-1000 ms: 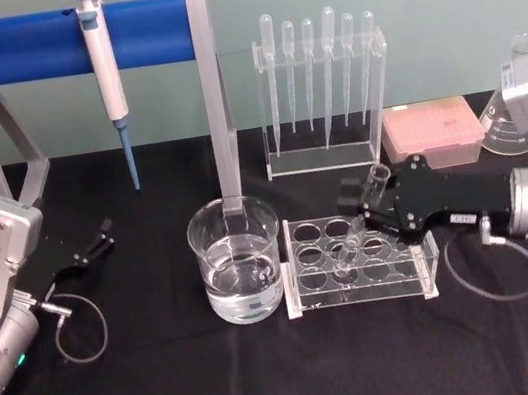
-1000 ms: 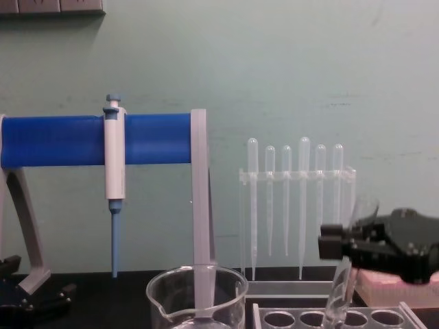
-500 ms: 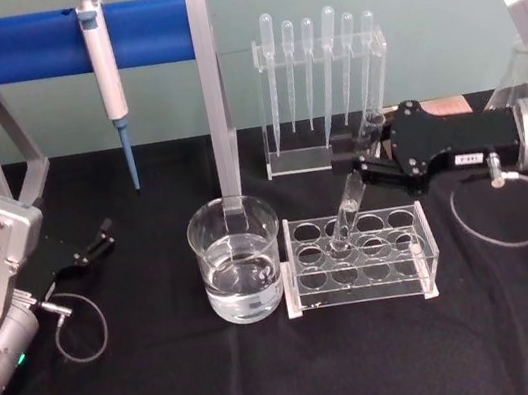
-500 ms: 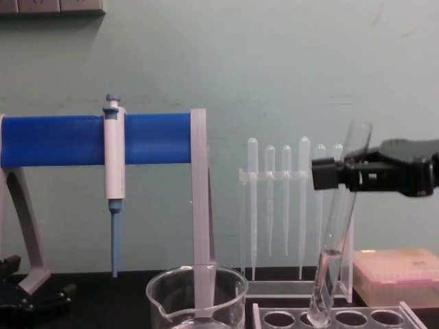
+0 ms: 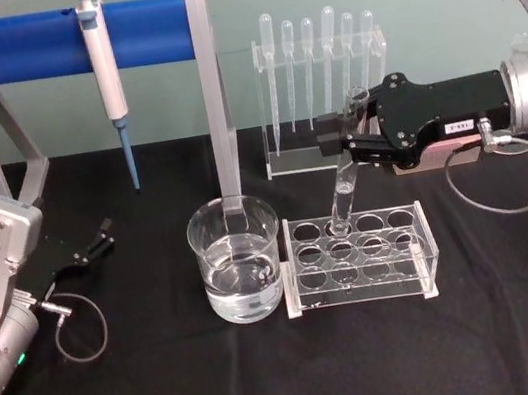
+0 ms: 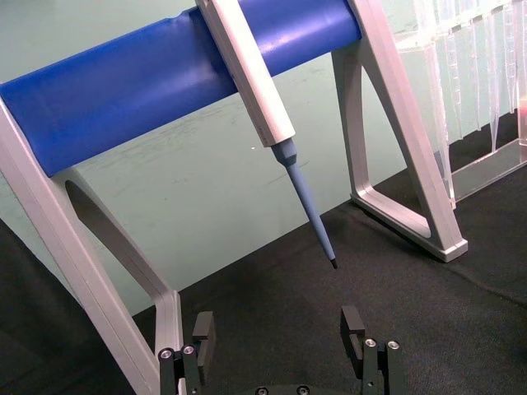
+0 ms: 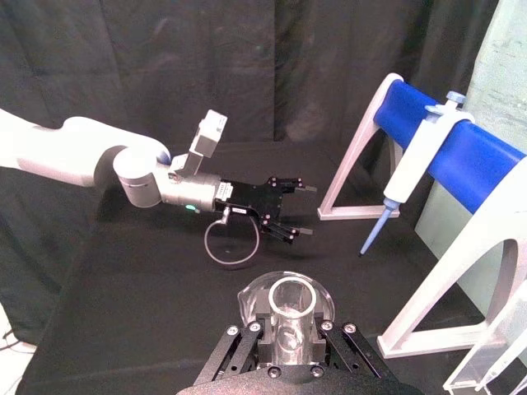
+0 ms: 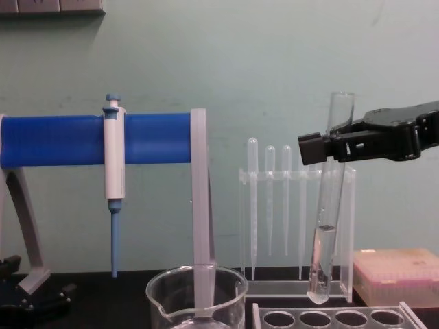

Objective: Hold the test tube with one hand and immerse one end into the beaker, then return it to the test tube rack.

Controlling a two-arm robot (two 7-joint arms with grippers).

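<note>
My right gripper [image 5: 344, 139] is shut on the test tube [image 5: 345, 180], a long clear glass tube, gripping it near the open rim. The tube hangs slightly tilted, and its rounded bottom [image 8: 318, 293] sits just above the back row of the clear tube rack [image 5: 360, 260]. The beaker [image 5: 238, 261], wide, clear and part-filled with water, stands on the black table left of the rack. In the right wrist view the tube's rim [image 7: 292, 311] shows between my fingers, with the beaker [image 7: 247, 298] beyond. My left gripper [image 5: 100, 237] rests open at the far left, near the table.
A blue-barred frame [image 5: 65, 40] at the back left carries a white-and-blue pipettor [image 5: 105, 74]. A clear stand of plastic pipettes [image 5: 323, 86] is behind the rack. A pink tip box [image 8: 400, 275] sits at the back right. Cables loop beside both wrists.
My right gripper has risen and shifted back with the test tube, drawing it up out of the rack hole and bringing it more upright. The left arm has not moved.
</note>
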